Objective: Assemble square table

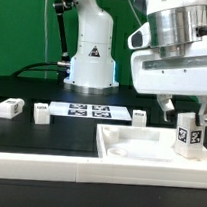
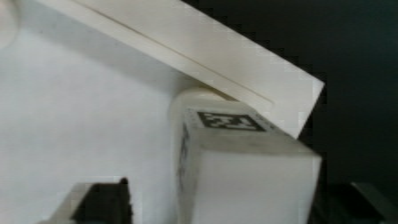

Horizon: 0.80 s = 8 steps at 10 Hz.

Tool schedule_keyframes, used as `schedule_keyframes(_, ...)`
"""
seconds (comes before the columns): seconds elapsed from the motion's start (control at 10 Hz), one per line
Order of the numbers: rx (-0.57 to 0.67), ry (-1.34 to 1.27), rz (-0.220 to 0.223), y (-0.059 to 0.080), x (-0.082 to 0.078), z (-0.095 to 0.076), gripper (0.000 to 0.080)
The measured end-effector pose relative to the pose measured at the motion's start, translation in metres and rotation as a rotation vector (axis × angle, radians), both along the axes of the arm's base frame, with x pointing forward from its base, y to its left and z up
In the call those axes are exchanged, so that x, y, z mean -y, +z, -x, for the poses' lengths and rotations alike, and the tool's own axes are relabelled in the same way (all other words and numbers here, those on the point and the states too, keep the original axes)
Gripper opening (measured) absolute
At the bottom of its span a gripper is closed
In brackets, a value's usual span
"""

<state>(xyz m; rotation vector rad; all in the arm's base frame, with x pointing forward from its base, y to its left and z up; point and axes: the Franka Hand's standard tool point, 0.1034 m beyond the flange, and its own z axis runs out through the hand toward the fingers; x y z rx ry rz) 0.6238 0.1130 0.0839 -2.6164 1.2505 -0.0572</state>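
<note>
In the exterior view, the top (image 1: 138, 152) is seen lying flat on the black table (image 1: 49, 133), against the rail (image 1: 47, 168) that runs along the table edge nearest the camera, toward the corner on the exterior view's right. A leg (image 1: 190, 138) is seen upright over the part of the top closest to that corner, its tagged faces turned to the camera; whether its foot rests on the top cannot be told. The gripper (image 1: 189, 116) is placed over the upper end of this leg, one finger on each side. Three more legs (image 1: 9, 108) (image 1: 41, 110) (image 1: 139, 117) are set in a row further back, with the marker board (image 1: 88, 111) lying between the second and third, and the arm base (image 1: 92, 56) is mounted behind them at the far edge. In the wrist view, the leg (image 2: 249, 175) is shown between the dark fingers (image 2: 103, 203) of the gripper (image 2: 231, 205), a tag (image 2: 231, 122) on its side face, with the top (image 2: 71, 120) and its raised rim (image 2: 196, 50) just beyond. One finger lies right beside the leg, but the leg is not actually pinched.
</note>
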Motion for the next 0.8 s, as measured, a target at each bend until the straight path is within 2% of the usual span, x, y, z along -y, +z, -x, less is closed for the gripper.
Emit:
schedule_keyframes(0.1, 0.014, 0.074, 0.009, -0.0001, -0.0024, 0.0004, 0.0625)
schedule_keyframes(0.2, 0.03, 0.149, 0.02, -0.0006, -0.0008, 0.0003, 0.0644)
schedule_keyframes(0.5, 0.073, 0.374, 0.054, -0.0013, -0.0009, 0.0006, 0.0648)
schedule_keyframes(0.7, 0.098, 0.599, 0.114, 0.001, -0.0052, -0.0002, 0.0648)
schedule_keyframes(0.8, 0.112, 0.697, 0.129, 0.0014, -0.0049, -0.0004, 0.0648)
